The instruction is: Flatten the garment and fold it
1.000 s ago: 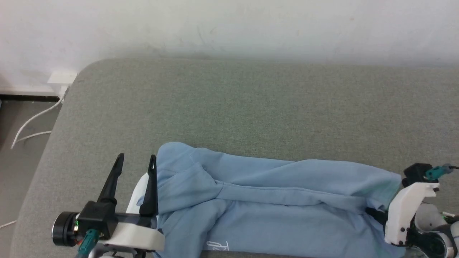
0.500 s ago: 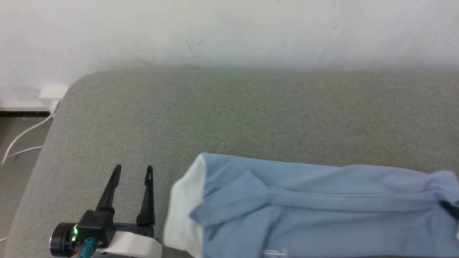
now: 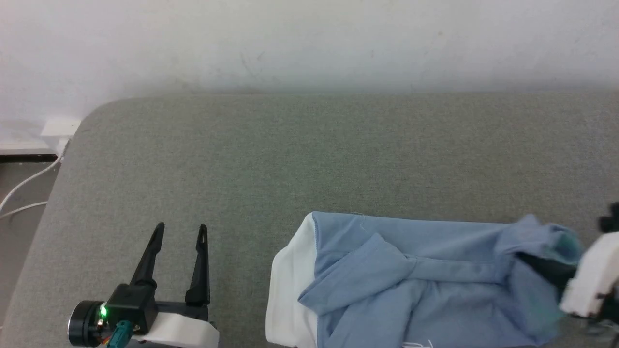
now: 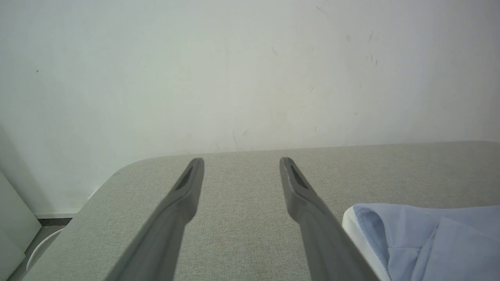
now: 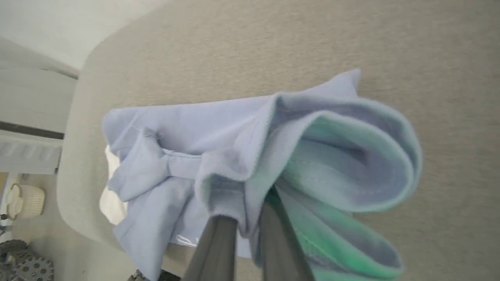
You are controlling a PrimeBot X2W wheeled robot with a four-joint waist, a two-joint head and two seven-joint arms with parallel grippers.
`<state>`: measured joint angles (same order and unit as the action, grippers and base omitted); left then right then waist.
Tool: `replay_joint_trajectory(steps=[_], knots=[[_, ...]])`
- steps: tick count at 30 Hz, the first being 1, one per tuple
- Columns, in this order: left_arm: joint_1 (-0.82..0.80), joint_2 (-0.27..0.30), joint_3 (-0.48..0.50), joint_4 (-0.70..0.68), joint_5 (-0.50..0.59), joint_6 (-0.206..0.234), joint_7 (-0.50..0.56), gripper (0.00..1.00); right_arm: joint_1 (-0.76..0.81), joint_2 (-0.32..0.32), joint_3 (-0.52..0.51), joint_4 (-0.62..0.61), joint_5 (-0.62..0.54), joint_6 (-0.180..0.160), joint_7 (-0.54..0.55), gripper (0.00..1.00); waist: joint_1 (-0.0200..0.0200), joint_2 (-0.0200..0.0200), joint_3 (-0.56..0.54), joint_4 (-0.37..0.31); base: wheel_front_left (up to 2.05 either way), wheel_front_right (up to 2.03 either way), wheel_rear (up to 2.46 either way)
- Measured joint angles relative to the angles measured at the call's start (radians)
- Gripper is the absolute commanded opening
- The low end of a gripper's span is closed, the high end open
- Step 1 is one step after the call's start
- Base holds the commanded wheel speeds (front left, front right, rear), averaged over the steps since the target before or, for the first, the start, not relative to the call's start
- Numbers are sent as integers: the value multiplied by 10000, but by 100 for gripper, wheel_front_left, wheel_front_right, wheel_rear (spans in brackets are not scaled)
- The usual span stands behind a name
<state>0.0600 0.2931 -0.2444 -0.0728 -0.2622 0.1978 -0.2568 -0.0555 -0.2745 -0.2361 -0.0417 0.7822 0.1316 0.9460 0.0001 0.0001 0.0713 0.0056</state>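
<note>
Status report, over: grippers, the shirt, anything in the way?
Left gripper open, clear of the garment. Right gripper shut on the garment's bunched end; garment rumpled, not flat. Nothing in the way on the grey surface.

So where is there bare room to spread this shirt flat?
Bare: the grey surface between wall and garment, and the gap between the open left gripper and the garment's white end. Crowded: near right, where the right gripper pinches bunched cloth.
</note>
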Motion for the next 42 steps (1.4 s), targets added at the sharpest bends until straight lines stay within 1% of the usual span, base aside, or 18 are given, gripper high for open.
replay_joint_trajectory(steps=[3,5,7,9,13,16,20,21,22,23,24,27,30,33,35,37,39,42], knots=[[-10,8,-27,29,0,-2,0,100,1,548,951,-456,738,-2,171,0,-1,0,-24,39,0,0,0],[-32,2,-75,56,-2,-4,0,100,-11,1016,1588,-512,1093,-2,56,0,0,0,-36,95,0,0,0],[-85,-10,-134,132,-2,-8,0,100,-98,1524,2130,-357,1400,-2,-255,0,-1,0,-43,166,0,0,0],[-239,-31,-215,255,0,-29,0,100,-300,1825,2727,13,1561,-2,-583,0,0,0,-41,254,0,0,0],[-551,-82,-378,403,2,-125,0,100,-653,2071,3963,815,1933,-2,-1292,0,0,0,-39,513,0,0,0],[-662,-104,-439,506,4,-138,0,100,-919,2142,4617,1505,1941,-2,-1958,0,-1,0,-28,727,0,0,0],[-686,-155,-483,669,2,-213,0,100,-1345,2159,5308,2462,1549,-2,-3118,0,0,0,12,962,0,0,0],[-703,-171,-499,702,4,-215,0,100,-1442,2169,5432,2717,1457,-2,-3438,5,0,0,30,1005,0,0,0],[-715,-186,-502,721,4,-219,0,100,-1523,2167,5590,2938,1415,-2,-3739,42,-1,0,52,1035,0,0,0],[-725,-203,-504,742,4,-222,0,100,-1604,2167,5766,3160,1432,-2,-3933,66,0,0,75,1057,0,0,0],[-734,-215,-508,769,4,-222,0,100,-1684,2150,6015,3348,1427,-2,-4048,100,0,0,95,1074,0,0,0],[-770,-234,-483,803,4,-224,0,100,-1950,2056,6776,3603,1360,-2,-4615,100,0,0,129,1073,0,0,0],[-779,-234,-439,815,4,-226,0,100,-2410,1703,7680,3503,1118,-2,-5177,100,0,0,118,1003,0,0,0],[-777,-232,-374,825,4,-274,0,100,-2933,1258,8496,3085,732,-2,-5914,100,0,0,77,909,0,0,0],[-774,-234,-339,842,4,-297,0,100,-3311,834,9143,2813,186,0,-6299,100,0,0,32,833,0,0,0],[-756,-234,-290,853,2,-299,0,100,-3618,357,9555,2656,-763,0,-6840,100,0,0,-36,761,0,0,0],[-687,-238,-238,848,2,-301,0,100,-3732,42,9398,2646,-1647,0,-7455,100,-1,0,-106,674,0,0,0],[-580,-307,-130,844,-25,-299,0,100,-3556,-54,8475,2587,-2638,0,-8080,100,-1,0,-210,531,0,0,0]])
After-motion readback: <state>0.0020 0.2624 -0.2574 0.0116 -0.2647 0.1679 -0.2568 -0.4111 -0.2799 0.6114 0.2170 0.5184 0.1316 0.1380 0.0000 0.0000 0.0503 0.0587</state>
